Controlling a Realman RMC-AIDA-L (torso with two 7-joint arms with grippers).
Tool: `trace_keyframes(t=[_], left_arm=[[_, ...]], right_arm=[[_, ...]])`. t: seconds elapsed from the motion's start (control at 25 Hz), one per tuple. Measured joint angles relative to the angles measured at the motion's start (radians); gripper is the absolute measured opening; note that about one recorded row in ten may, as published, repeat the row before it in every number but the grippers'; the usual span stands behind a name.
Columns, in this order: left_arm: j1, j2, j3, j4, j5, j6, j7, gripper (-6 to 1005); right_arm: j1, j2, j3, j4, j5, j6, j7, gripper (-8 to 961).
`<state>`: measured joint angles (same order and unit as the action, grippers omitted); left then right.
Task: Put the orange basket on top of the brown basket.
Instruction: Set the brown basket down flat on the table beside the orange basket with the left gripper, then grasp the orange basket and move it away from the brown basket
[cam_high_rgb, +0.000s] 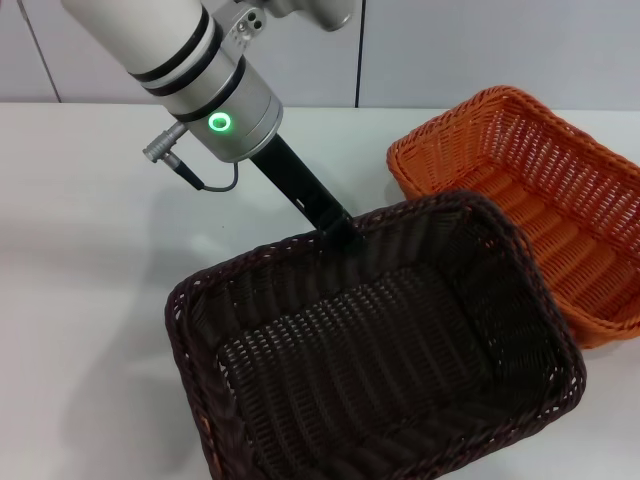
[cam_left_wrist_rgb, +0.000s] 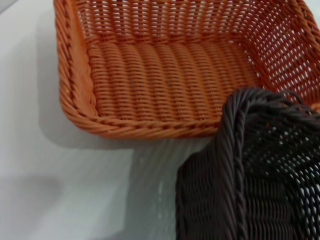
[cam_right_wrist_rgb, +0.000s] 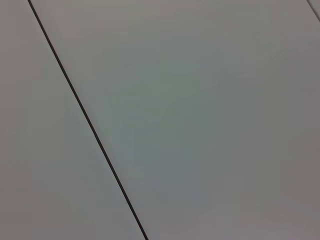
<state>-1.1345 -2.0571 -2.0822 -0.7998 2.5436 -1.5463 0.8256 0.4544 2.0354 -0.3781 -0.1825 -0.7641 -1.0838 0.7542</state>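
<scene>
Two baskets: the left tool (cam_high_rgb: 335, 228) grips the dark brown woven rectangular basket (cam_high_rgb: 400, 350) by its rim, raised and tilted; the bright orange woven rectangular basket (cam_high_rgb: 540, 200) lies beyond on the white table (cam_high_rgb: 80, 250).

Your head view looks forward and down from above the white table (cam_high_rgb: 80, 200), taking in the left arm (cam_high_rgb: 200, 70) whose left gripper (cam_high_rgb: 335, 228) meets the far rim of the brown basket (cam_high_rgb: 380, 350), with the orange basket (cam_high_rgb: 540, 200) beyond it. Your left wrist view sits close behind that gripper, facing both baskets' rims, the part these two views share. Your right wrist view faces only a plain grey panel (cam_right_wrist_rgb: 200, 110) with one dark seam (cam_right_wrist_rgb: 85, 115).
</scene>
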Motion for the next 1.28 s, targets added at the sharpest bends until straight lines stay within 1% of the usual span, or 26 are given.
trace_keyframes(t=[0.12,0.16,0.2,0.28,0.32,0.36,0.48,0.52,0.56,0.6,0.64,0.72,0.76,0.8,0.84,0.88,0.92,1.0,1.04,1.12,1.16,1.2,1.28], left_arm=[[0.012,0.001,-0.025,-0.015,-0.008,0.007,-0.007,311],[0.021,0.001,-0.039,-0.028,-0.01,0.007,-0.007,315],[0.031,0.002,-0.052,-0.044,-0.015,0.007,-0.005,336],[0.06,0.004,-0.072,-0.082,-0.033,0.007,0.001,379],[0.08,0.004,-0.083,-0.109,-0.054,0.008,0.004,400],[0.117,0.008,-0.107,-0.151,-0.097,0.011,0.015,422],[0.169,0.007,-0.166,-0.203,-0.176,0.017,0.059,486],[0.169,0.007,-0.166,-0.203,-0.176,0.017,0.059,507],[0.184,0.006,-0.181,-0.212,-0.206,0.022,0.078,529],[0.203,0.005,-0.198,-0.22,-0.248,0.029,0.105,550],[0.231,0.005,-0.21,-0.222,-0.308,0.044,0.146,630],[0.272,0.007,-0.217,-0.219,-0.393,0.073,0.201,791],[0.272,0.007,-0.217,-0.219,-0.393,0.073,0.201,806],[0.272,0.007,-0.217,-0.219,-0.393,0.073,0.201,820],[0.311,0.008,-0.218,-0.213,-0.464,0.103,0.25,835],[0.334,0.008,-0.219,-0.212,-0.496,0.116,0.283,849],[0.345,0.008,-0.219,-0.21,-0.512,0.121,0.303,864],[0.345,0.008,-0.219,-0.21,-0.512,0.121,0.303,864],[0.345,0.008,-0.219,-0.21,-0.512,0.121,0.303,864],[0.352,0.008,-0.22,-0.206,-0.526,0.124,0.318,864],[0.384,0.007,-0.245,-0.19,-0.572,0.145,0.371,864],[0.399,0.007,-0.257,-0.185,-0.594,0.161,0.388,864],[0.399,0.007,-0.257,-0.185,-0.594,0.161,0.388,864]], right_arm=[[-0.003,-0.003,-0.012,-0.009,-0.016,0.004,0.046,644],[-0.016,-0.008,-0.04,-0.038,-0.062,0.003,0.139,644],[-0.016,-0.008,-0.04,-0.038,-0.062,0.003,0.139,644],[-0.033,-0.019,-0.07,-0.079,-0.132,0.001,0.265,644],[-0.042,-0.026,-0.083,-0.105,-0.173,-0.002,0.337,644],[-0.062,-0.042,-0.106,-0.161,-0.259,-0.013,0.476,644],[-0.092,-0.078,-0.14,-0.272,-0.436,-0.053,0.731,644],[-0.092,-0.078,-0.14,-0.272,-0.436,-0.053,0.731,643],[-0.102,-0.115,-0.152,-0.345,-0.574,-0.104,0.915,643],[-0.102,-0.115,-0.152,-0.345,-0.574,-0.104,0.915,643],[-0.104,-0.138,-0.154,-0.379,-0.64,-0.135,0.994,643],[-0.097,-0.192,-0.149,-0.46,-0.808,-0.225,1.208,643],[-0.074,-0.238,-0.125,-0.545,-0.957,-0.317,1.398,643],[-0.074,-0.238,-0.125,-0.545,-0.957,-0.317,1.398,643],[-0.06,-0.253,-0.106,-0.583,-1.035,-0.367,1.481,643],[-0.037,-0.27,-0.073,-0.625,-1.122,-0.428,1.564,643],[-0.013,-0.285,-0.037,-0.66,-1.202,-0.491,1.636,642],[0.045,-0.317,0.031,-0.711,-1.334,-0.611,1.74,642],[0.068,-0.329,0.047,-0.722,-1.381,-0.653,1.772,642],[0.132,-0.372,0.058,-0.735,-1.519,-0.743,1.827,642],[0.182,-0.398,0.059,-0.738,-1.643,-0.801,1.859,642],[0.209,-0.405,0.058,-0.738,-1.708,-0.828,1.875,642],[0.251,-0.41,0.052,-0.735,-1.803,-0.865,1.908,642]])
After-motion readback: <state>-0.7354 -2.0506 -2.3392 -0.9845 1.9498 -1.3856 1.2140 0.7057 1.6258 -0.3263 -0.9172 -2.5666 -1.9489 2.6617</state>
